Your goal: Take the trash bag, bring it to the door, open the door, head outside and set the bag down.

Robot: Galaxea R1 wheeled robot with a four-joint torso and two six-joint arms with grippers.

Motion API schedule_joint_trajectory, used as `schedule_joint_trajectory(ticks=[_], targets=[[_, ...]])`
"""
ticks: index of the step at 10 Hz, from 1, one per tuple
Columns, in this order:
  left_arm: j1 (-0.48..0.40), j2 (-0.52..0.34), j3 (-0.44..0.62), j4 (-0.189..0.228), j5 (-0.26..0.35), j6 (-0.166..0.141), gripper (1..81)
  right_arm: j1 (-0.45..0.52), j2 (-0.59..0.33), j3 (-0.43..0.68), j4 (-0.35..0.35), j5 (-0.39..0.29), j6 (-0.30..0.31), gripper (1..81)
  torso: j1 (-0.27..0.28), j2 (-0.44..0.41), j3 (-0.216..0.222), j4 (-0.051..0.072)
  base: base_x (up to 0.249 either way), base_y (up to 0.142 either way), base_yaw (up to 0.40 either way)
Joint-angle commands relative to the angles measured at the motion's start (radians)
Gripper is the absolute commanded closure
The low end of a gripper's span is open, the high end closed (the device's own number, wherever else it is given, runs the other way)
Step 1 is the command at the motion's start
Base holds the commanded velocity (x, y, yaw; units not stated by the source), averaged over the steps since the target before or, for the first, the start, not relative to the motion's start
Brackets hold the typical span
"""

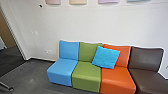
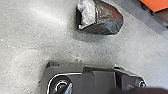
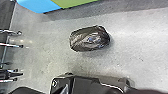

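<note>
A dark, shiny trash bag [image 2: 107, 18] with a pale, crumpled part at one end lies on the grey floor in the left wrist view, apart from the robot's base. The right wrist view shows the same dark bag [image 3: 89, 39] on the floor, again with a gap between it and the base. Whether either gripper is open or shut cannot be made out.
A row of blue, green, orange and brown seats [image 1: 86, 72] stands along the white wall, with a blue cushion [image 1: 106, 57] on it. A doorway edge [image 1: 16, 35] is at the left. Chair or stand legs [image 3: 11, 45] reach over the floor.
</note>
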Motion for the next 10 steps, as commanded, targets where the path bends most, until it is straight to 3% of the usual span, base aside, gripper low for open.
schedule_joint_trajectory(ticks=[1, 4, 7, 10], targets=[[-0.107, -0.031, 0.01, -0.024, 0.08, -0.004, 1.0, 0.087, -0.059, 0.021, 0.021, -0.052, 0.001, 1.0, 0.063, -0.098, -0.092, 0.0, 0.0, 0.0, 0.0], [-0.175, -0.023, 0.001, -0.071, 0.139, -0.004, 1.0, 0.086, -0.06, 0.024, 0.021, -0.052, 0.001, 1.0, 0.13, -0.202, -0.19, 0.0, 0.0, 0.0, 0.0], [-0.235, -0.014, -0.002, -0.088, 0.151, -0.01, 1.0, 0.086, -0.06, 0.029, 0.021, -0.05, 0.001, 1.0, 0.197, -0.308, -0.29, 0.0, 0.0, 0.0, 0.0], [-0.29, 0.032, -0.092, -0.117, 0.234, -0.01, 1.0, 0.083, -0.065, 0.032, 0.021, -0.05, 0.001, 1.0, 0.265, -0.413, -0.39, 0.0, 0.0, 0.0, 0.0]])
